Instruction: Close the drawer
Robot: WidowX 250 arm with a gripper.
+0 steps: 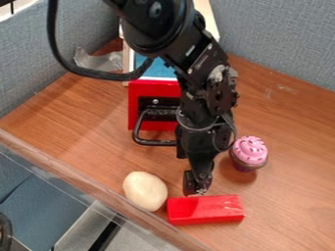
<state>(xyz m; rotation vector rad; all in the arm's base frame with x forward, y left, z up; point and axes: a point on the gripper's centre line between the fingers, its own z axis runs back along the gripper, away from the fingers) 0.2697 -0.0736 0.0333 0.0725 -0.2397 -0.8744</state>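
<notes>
Cannot tell jaws' opening, holding nothing | hangs low, with red block [204, 210] just beside | likely placed facing open drawer [138, 89] beyond, for pushing shut

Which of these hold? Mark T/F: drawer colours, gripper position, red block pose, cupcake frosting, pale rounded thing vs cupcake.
1. The drawer front is red and its handle is black. True.
2. The gripper is down by the red block. True.
3. The red block stands on end. False: it lies flat on the table.
4. The cupcake has pink frosting. True.
5. In the picture, the pale rounded thing lies right of the cupcake. False: that pale thing lies to its left.
</notes>
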